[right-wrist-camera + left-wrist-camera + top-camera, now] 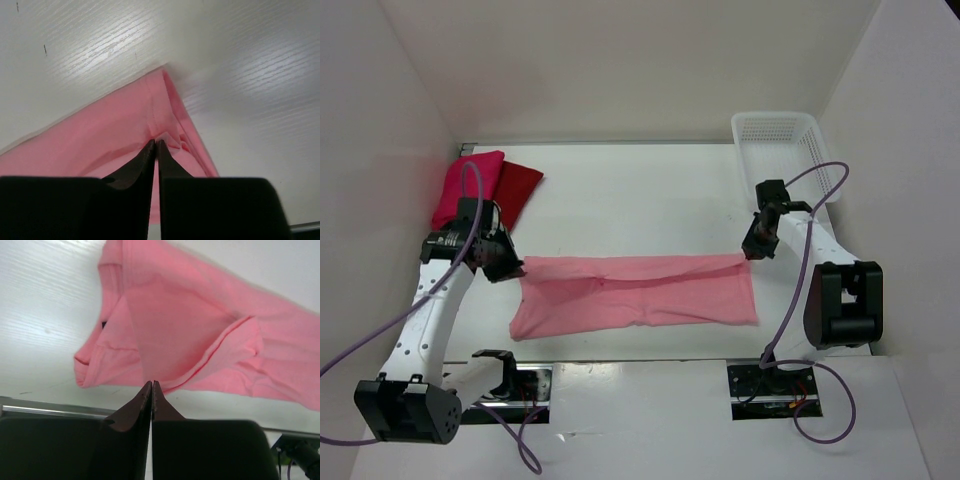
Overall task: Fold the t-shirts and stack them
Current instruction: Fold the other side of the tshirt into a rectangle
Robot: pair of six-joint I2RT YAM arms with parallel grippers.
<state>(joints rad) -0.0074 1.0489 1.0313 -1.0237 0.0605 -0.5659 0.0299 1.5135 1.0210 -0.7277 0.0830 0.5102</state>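
The light salmon pink t-shirt point(635, 293) lies stretched wide across the table's middle, folded lengthwise. My left gripper point(508, 266) is shut on its upper left edge; the left wrist view shows the shirt point(200, 335) hanging from the pinched jaws point(151, 383). My right gripper point(752, 247) is shut on the upper right corner, where the hem point(160, 115) puckers at the jaw tips point(155, 142). The magenta-pink shirt point(462, 185) and the dark red shirt point(517, 186) lie folded at the back left.
A white mesh basket point(782, 150) stands at the back right corner. White walls close in the table on the left, back and right. Purple cables loop beside both arms.
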